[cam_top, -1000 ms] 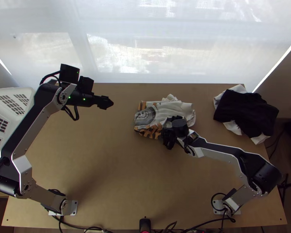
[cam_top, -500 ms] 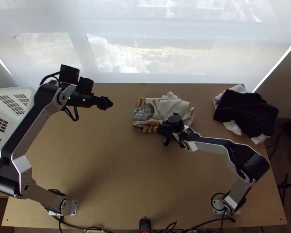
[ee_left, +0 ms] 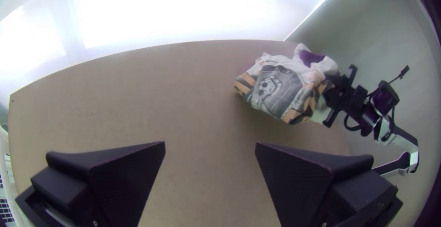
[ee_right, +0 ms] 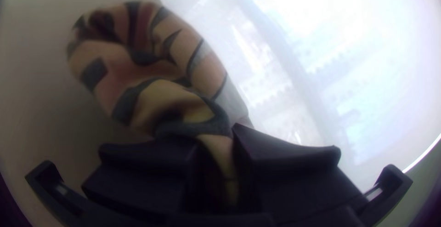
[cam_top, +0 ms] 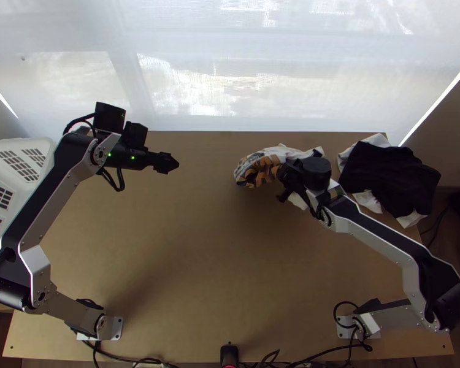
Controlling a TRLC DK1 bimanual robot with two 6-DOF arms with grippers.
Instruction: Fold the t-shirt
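Shirt (cam_top: pixel 264 170): off-white, with orange areas crossed by irregular black, tiger-like stripes, and a grey patch (ee_left: pixel 275 89) bearing a pale cartoon figure. Second garment (cam_top: pixel 383 178): near-black with white parts. Worktop (cam_top: pixel 187 264): plain tan-brown. Basket (cam_top: pixel 37 146): white, patterned with grids of openings. Left claw (cam_top: pixel 168 163) and right claw (cam_top: pixel 283 187): black. Left arm (cam_top: pixel 57 205) and right arm (cam_top: pixel 392 251): silver-grey and black. Blind (cam_top: pixel 230 37): whitish.

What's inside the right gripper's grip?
A narrow pinched strip of the t-shirt runs between the fingers of the right gripper; how much cloth the fingers cover can't be seen.
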